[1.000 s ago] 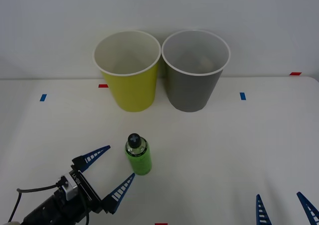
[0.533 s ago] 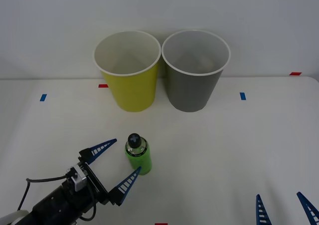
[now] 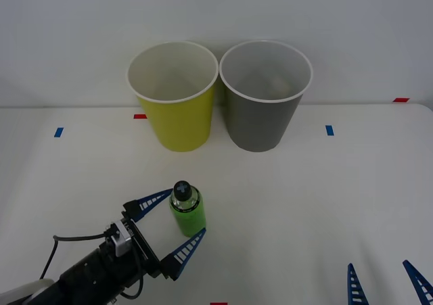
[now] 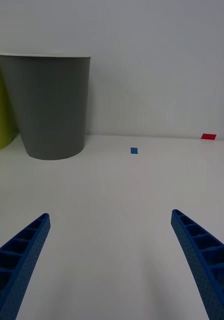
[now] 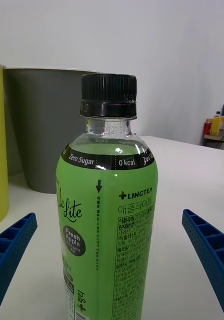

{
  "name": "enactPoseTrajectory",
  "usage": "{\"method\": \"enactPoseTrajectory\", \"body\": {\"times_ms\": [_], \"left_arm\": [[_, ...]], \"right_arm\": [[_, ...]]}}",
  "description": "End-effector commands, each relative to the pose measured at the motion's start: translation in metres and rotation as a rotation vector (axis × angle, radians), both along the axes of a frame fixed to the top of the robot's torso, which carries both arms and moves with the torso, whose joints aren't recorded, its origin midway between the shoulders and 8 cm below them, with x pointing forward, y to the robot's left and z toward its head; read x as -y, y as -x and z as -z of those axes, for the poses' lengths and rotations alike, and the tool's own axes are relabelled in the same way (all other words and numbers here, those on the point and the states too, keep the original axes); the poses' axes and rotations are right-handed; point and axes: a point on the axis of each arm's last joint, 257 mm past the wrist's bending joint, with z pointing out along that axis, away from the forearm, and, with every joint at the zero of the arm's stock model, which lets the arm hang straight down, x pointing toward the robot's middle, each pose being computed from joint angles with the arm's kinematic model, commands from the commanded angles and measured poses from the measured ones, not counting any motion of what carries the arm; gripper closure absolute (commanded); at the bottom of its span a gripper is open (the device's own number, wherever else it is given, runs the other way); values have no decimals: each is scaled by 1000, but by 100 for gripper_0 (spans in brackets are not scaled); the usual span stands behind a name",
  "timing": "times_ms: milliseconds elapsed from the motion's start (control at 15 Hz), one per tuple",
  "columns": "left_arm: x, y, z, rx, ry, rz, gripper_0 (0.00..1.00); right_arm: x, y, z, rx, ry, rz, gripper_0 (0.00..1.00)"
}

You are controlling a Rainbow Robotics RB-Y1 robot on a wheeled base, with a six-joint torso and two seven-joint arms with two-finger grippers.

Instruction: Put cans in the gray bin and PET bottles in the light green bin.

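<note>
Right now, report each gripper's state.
Left gripper: open, straddling the small clear plastic bottle with green label, not gripping.
Right gripper: open, holding nothing.

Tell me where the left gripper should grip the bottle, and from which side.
Grip the bottle on its straight, labelled body, below the narrower black cap. It stands upright, so a level approach from the robot's side suits it, as the open left gripper already straddles it. The right gripper is parked.

Robot test lab, bare white counter (image 3: 325, 197) with red and blue tape markers (image 3: 329, 130), plain white wall (image 3: 216, 14) across upper frame
</note>
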Motion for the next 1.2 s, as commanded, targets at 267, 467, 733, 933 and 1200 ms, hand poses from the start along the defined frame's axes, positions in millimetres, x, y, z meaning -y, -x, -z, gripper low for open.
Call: {"method": "enactPoseTrajectory", "body": {"times_ms": [267,467,733,933,1200], "left_arm": [[16,-9,-5,1,13,6,0],[26,-14,-6,-4,10,10,0],[36,-19,-7,-14,14,12,0],[39,-25,-10,-20,23,8,0],[40,-25,-11,-16,21,6,75]], "right_arm": [[0,0,0,0,0,0,18],[0,0,0,0,0,0,18],[0,0,0,0,0,0,18],[0,0,0,0,0,0,18],[0,0,0,0,0,0,18]]}}
